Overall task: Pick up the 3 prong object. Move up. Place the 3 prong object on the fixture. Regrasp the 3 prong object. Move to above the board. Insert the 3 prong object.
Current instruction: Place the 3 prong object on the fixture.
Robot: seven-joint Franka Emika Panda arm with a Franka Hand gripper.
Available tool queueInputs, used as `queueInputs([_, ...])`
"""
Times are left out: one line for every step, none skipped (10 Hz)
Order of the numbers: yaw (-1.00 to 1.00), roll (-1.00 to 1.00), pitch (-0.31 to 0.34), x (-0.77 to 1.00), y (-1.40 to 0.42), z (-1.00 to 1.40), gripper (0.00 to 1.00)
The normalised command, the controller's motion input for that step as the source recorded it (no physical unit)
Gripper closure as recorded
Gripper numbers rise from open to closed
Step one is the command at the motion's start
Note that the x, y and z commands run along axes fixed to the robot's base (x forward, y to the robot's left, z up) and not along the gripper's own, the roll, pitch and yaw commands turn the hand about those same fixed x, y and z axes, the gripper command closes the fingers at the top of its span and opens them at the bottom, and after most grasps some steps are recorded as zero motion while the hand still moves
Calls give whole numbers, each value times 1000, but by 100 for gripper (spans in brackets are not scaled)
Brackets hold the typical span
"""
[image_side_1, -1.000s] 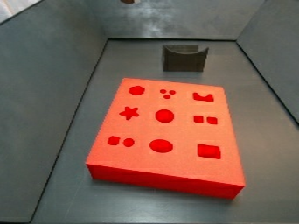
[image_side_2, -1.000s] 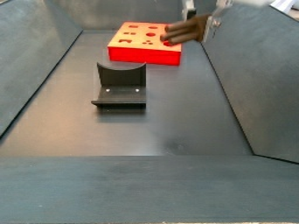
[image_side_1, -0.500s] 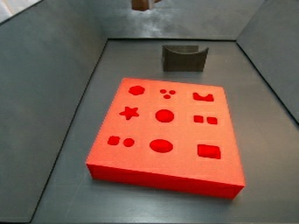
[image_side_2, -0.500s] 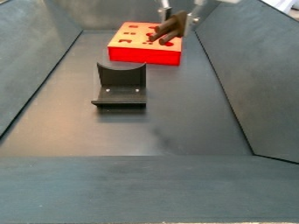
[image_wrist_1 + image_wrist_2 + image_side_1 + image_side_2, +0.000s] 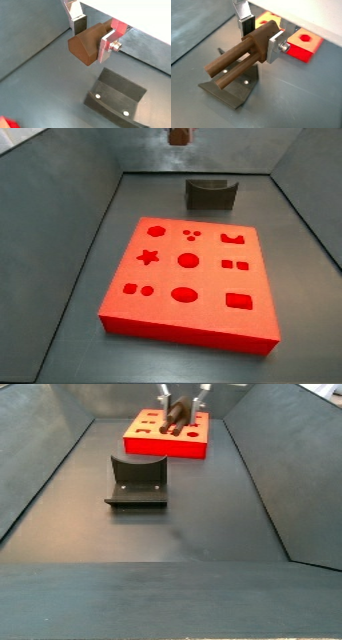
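Here the gripper (image 5: 260,34) fingers (image 5: 274,46) clamp the 3 prong object (image 5: 238,62) between them

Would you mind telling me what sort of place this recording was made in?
Probably a lab test cell for robot insertion trials: a grey walled bin holds only a red board with shaped cut-outs and a dark fixture. The end effector holds a brown pronged piece above the fixture.

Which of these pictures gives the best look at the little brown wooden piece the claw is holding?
A wrist view: the wooden piece shows full length in the gripper. Another wrist view shows one blunt end; the side views show small bits.
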Motion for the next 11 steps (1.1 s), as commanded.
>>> queueInputs([375,84,-34,1000,-93,-65,100])
queueInputs([203,66,-17,946,-62,-53,100])
queueInputs([132,65,-2,841,-46,-44,100])
queueInputs([78,72,19,701,-28,-34,100])
queueInputs([210,-1000,76,864,177,284,100])
queueInputs([197,-1000,87,721,177,278,100])
queueInputs([156,-1000,111,555,135,152,100])
queueInputs([141,-1000,122,470,88,66,100])
queueInputs([130,-1000,129,421,73,39,100])
queueInputs([106,-1000,148,311,57,32,100])
queueInputs([80,-1000,165,192,52,12,100])
